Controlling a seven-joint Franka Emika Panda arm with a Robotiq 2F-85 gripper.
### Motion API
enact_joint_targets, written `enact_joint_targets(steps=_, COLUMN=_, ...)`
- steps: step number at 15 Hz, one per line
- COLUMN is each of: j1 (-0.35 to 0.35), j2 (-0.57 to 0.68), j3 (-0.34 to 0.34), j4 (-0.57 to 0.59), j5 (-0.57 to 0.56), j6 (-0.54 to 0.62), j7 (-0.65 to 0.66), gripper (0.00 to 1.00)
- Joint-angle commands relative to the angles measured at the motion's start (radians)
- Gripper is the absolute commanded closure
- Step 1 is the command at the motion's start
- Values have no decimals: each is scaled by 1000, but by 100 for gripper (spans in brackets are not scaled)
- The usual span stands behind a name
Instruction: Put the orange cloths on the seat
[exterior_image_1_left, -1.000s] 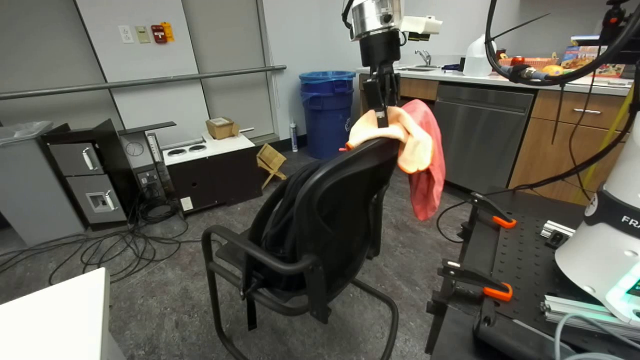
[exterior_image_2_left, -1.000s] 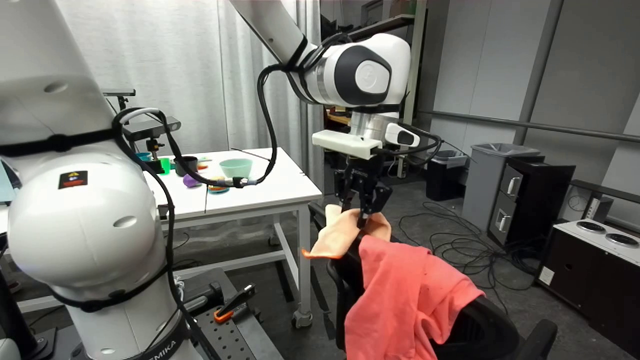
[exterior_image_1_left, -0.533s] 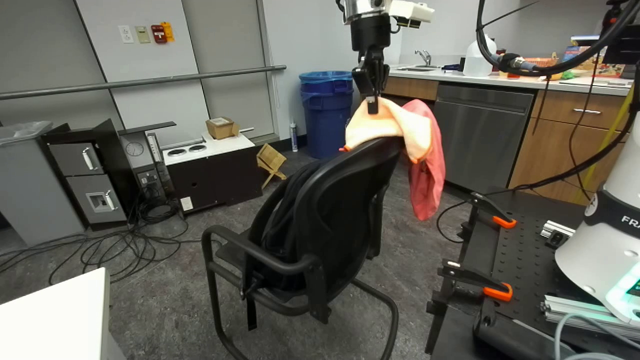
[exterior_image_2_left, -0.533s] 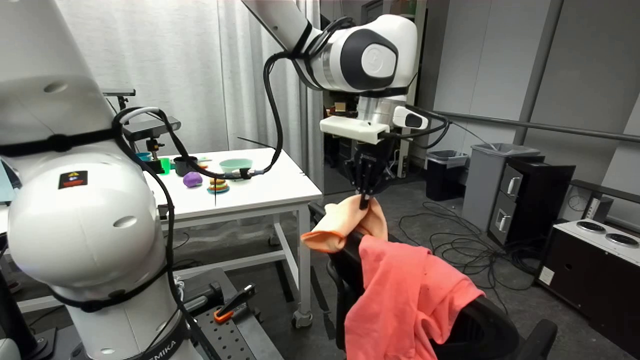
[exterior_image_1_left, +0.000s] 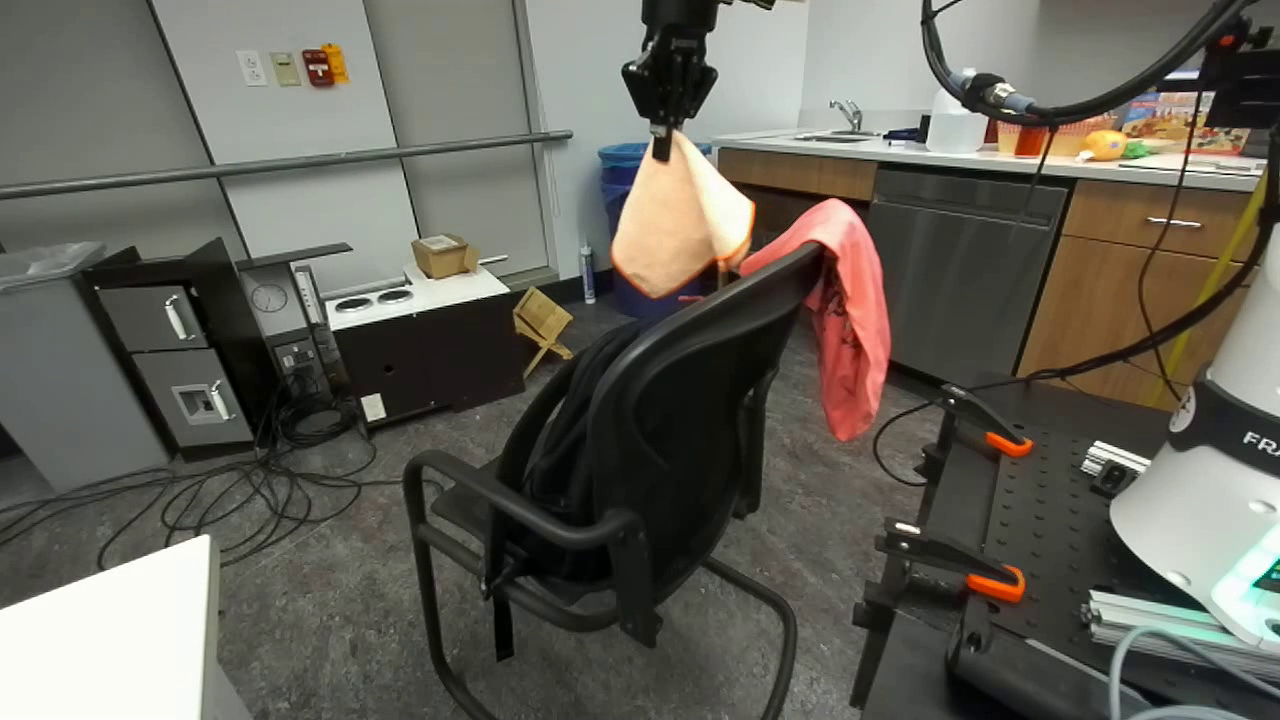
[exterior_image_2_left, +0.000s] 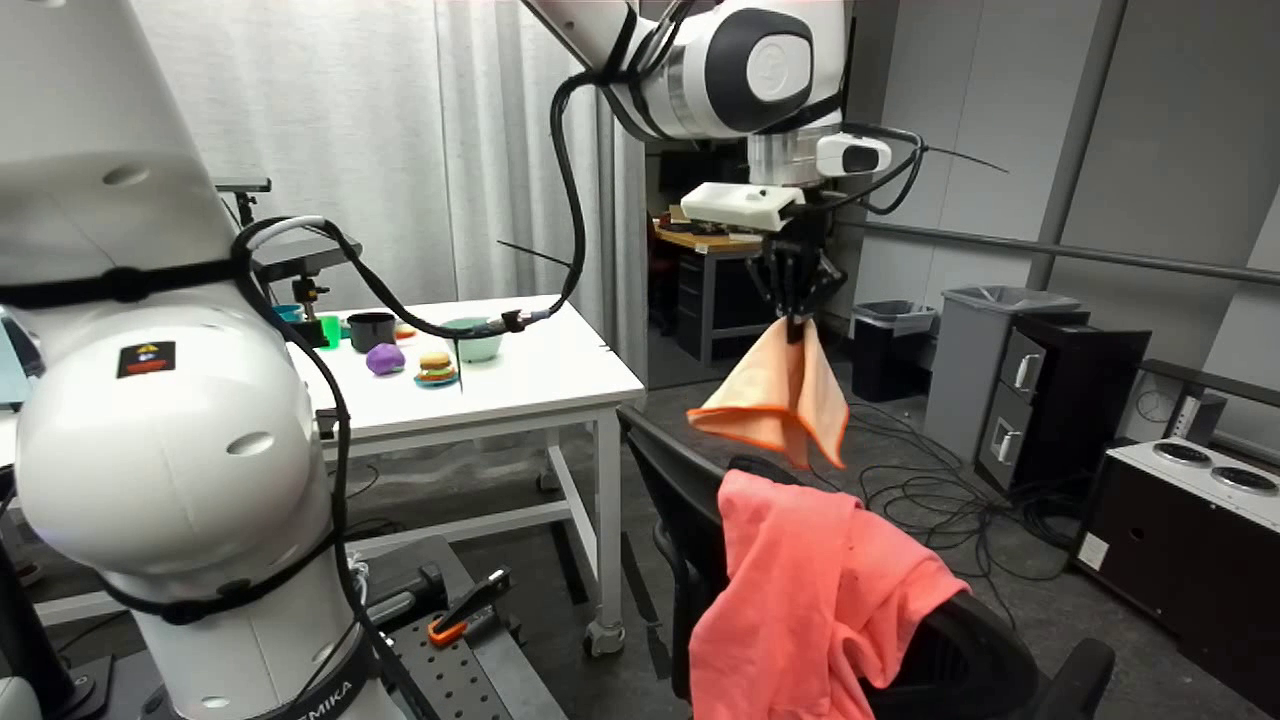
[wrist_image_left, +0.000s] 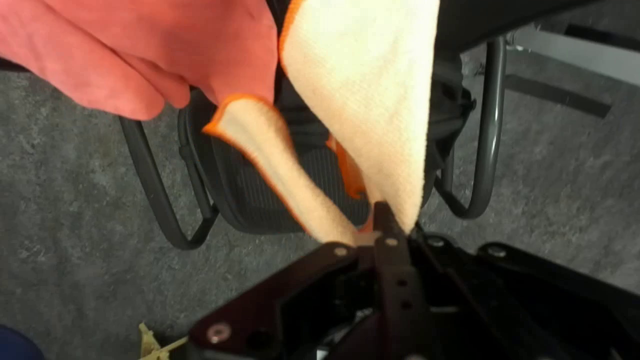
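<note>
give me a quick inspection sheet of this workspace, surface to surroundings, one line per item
Surface: seat black and ribbed, partly hidden by the pale orange cloth in the wrist view
Job's things: pale orange cloth hangs from the jaws, not on the seat; salmon pink cloth draped over the backrest
Clutter: black bag-like item on the backrest's seat side; purple item and green bowl on the white table
Gripper: jaws shut on the pale orange cloth
Cables: dark cable tangle on the floor
Surroundings: gray bin, steel dishwasher
</note>
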Motion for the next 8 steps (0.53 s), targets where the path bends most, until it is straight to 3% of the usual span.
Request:
enact_joint_targets(steps=1, j1=-18, j2=85, j3=25, j4=86, j5=-70, j6=110, j7=150, gripper=99)
enact_joint_targets(steps=5, j1=-19, j2=152, j3=19, j4=144, j5=-184, j6=179, j7=316, gripper=99)
enact_joint_targets(steps=6, j1=-17, j2=166, j3=15, j4=156, j5=-206, j6=176, j7=347, gripper=73)
enact_joint_targets(steps=7, j1=-14, j2=177, j3=11, j4=165, j5=-219, j6=167, j7=369, gripper=72)
enact_joint_targets(steps=8, j1=-11, j2=186, j3=8, j4=172, j5=-227, j6=158, j7=380, gripper=65)
